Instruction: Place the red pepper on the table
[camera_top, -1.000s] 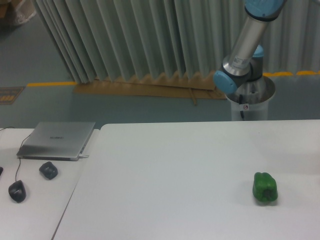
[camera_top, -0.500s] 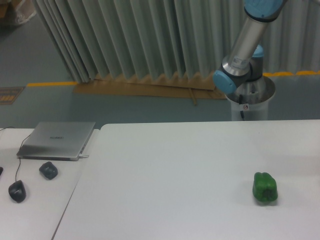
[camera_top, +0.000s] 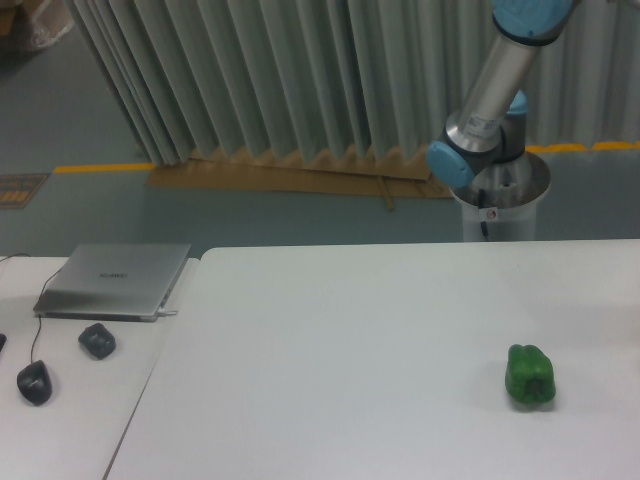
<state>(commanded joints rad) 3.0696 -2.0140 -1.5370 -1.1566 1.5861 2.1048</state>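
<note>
- The arm (camera_top: 497, 75) shows only as a silver tube and blue joints at the upper right of the frame, rising out of the top edge above its round metal base (camera_top: 505, 205); the gripper is out of view, so nobody can tell from here whether its fingers are open, closed or holding anything.
- The red pepper appears nowhere in the frame. It may be up in the unseen gripper, but that is a guess.
- The table (camera_top: 350, 350) fills the lower middle and right of the frame, a plain white matte top with a rounded corner at its upper left.
- A green pepper (camera_top: 530, 376) lies on the table at the lower right, well apart from everything else.
- Likely risk: if the red pepper is carried and let go from too high, its rounded, glossy body could bounce or roll across the smooth top, even off an edge.
- Another risk: a descent aimed at the lower right could knock the green pepper, since the arm's base stands on that same side.
- A further risk: a drop too far left could land on the adjoining desk (camera_top: 70, 400), not the table, where a closed laptop (camera_top: 115, 280) and two dark mice (camera_top: 97, 340) sit at the left of the frame.
- The room behind shows a folded grey curtain (camera_top: 280, 80) across the top, a grey-green floor and a yellow floor line (camera_top: 100, 168) at the middle left.
</note>
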